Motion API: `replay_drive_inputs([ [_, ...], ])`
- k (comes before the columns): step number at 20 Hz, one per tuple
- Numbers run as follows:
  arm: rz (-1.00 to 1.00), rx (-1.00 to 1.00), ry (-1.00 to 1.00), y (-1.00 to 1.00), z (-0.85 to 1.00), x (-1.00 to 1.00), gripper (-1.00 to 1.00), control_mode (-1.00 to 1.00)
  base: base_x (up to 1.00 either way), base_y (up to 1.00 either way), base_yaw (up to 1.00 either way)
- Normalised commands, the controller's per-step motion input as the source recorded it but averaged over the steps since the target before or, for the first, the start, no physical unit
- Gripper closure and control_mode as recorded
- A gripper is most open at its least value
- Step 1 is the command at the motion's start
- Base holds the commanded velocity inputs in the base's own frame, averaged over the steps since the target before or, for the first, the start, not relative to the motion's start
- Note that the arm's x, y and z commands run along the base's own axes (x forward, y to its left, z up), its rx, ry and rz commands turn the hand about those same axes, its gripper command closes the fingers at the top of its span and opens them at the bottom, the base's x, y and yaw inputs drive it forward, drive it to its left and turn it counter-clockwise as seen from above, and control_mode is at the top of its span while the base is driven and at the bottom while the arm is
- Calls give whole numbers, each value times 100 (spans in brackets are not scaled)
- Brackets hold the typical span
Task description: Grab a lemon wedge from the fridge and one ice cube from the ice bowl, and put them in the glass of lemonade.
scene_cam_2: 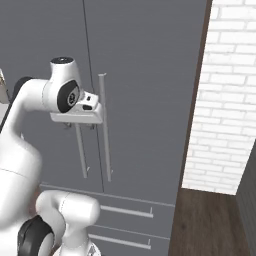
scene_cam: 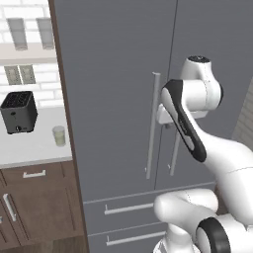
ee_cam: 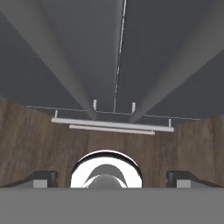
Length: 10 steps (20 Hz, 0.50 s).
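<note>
The fridge (scene_cam: pixel 113 99) fills the middle of the left base frame, both doors shut. The gripper (ee_cam: pixel 112 177), fingers spread wide and empty, sits at the two handles (scene_cam_2: pixel 102 125), apparently just short of them. The lemonade glass (scene_cam: pixel 59 135) stands on the counter (scene_cam: pixel 29 146) at left.

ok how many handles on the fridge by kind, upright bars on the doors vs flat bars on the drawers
Upright bar handles on the fridge doors: 2, the left door handle and the right door handle.
Flat bar handles on the drawers: 2, the upper drawer handle and the lower drawer handle.
Total: 4
</note>
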Motion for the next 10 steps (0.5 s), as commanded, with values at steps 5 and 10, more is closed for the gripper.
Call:
replay_drive_inputs([
  [5,6,-9,-7,86,0,-37,-100,-100,0,0,0],
  [10,0,-16,-7,89,0,-2,-100,-100,0,0,0],
])
